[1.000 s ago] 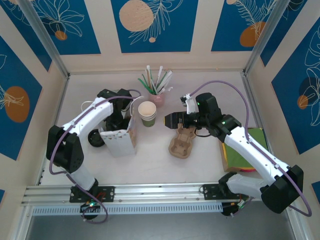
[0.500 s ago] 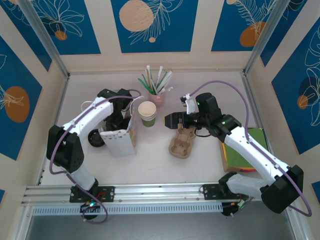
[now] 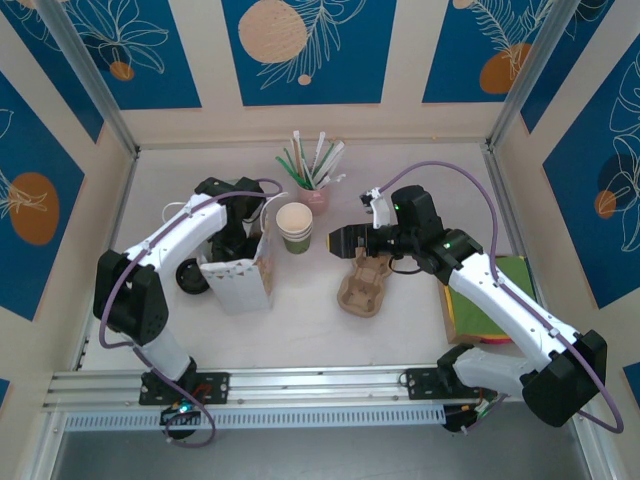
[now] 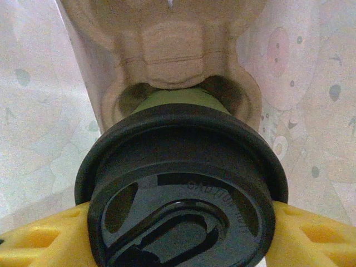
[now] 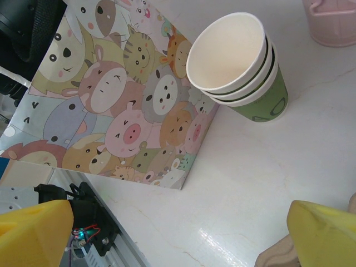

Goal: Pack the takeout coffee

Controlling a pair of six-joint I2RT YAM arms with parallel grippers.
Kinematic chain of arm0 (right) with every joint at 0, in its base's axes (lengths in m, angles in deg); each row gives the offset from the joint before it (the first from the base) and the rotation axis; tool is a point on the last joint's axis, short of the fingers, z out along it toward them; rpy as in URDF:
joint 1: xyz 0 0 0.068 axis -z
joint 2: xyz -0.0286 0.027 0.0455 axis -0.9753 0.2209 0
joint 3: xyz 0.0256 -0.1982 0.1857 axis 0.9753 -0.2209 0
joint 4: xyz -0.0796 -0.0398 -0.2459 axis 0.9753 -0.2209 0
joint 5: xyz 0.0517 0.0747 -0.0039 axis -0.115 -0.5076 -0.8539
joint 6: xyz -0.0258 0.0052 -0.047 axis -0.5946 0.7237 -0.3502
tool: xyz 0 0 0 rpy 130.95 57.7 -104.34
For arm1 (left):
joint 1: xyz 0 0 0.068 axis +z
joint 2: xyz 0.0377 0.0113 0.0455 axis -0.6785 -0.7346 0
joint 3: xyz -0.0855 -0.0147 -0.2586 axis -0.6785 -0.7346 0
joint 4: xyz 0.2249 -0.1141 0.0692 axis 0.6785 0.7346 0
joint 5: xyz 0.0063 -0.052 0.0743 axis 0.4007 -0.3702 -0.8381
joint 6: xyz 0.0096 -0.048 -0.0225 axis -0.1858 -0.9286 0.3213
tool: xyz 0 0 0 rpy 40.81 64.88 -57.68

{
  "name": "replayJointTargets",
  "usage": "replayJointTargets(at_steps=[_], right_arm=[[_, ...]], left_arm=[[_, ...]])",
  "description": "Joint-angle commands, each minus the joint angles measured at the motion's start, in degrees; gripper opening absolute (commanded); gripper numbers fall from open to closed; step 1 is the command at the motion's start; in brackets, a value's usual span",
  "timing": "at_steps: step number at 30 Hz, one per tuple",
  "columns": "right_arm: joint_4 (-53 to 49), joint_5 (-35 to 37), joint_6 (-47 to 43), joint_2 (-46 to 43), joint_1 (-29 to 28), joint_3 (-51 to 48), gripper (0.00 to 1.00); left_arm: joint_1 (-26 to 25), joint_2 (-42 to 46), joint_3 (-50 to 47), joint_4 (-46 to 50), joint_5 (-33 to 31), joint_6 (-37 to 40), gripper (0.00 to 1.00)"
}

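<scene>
The takeout coffee (image 4: 181, 206) is a green cup with a black lid. It stands in a well of a brown pulp carrier (image 4: 172, 50) inside the cartoon-print paper bag (image 3: 238, 280). My left gripper (image 4: 181, 242) reaches down into the bag (image 5: 122, 111), and its yellow fingers (image 4: 39, 239) sit against both sides of the lid just above its rim. My right gripper (image 3: 345, 240) hovers over the table between the bag and a second carrier (image 3: 365, 283). It is open, with nothing between its fingers (image 5: 325, 233).
A stack of lidless green cups (image 3: 295, 228) stands just right of the bag, also in the right wrist view (image 5: 239, 61). A pink cup of straws (image 3: 315, 190) is behind it. A dark round object (image 3: 190, 278) lies left of the bag. Coloured sheets (image 3: 490, 300) lie at the right edge.
</scene>
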Motion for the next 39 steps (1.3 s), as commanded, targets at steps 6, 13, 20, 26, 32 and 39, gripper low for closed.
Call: replayJointTargets(at_steps=[6,13,20,26,32,39], right_arm=[[-0.1,-1.1,0.5,-0.7,0.0,-0.4,0.99],[-0.2,-1.1,0.5,-0.7,0.0,-0.4,0.99],[-0.2,-1.2,0.4,-0.8,0.0,-0.3,0.99],[-0.3,-1.1,0.5,-0.8,0.0,-0.3,0.99],[-0.1,-1.2,0.6,-0.8,-0.1,-0.4,0.99],[-0.1,-1.2,0.6,-0.8,-0.1,-0.5,0.99]], left_arm=[[0.6,-2.7,-1.5,-0.6,-3.4,0.7,0.69],[0.6,-2.5,-1.5,-0.5,-3.3,0.7,0.69],[0.7,-2.5,-1.4,-0.6,-3.1,0.6,0.69],[0.6,-2.3,-1.3,-0.4,-3.2,0.6,0.69],[0.6,-2.1,-1.3,-0.2,-3.3,0.6,0.7],[0.6,-1.8,-1.1,0.1,-3.3,0.4,0.7]])
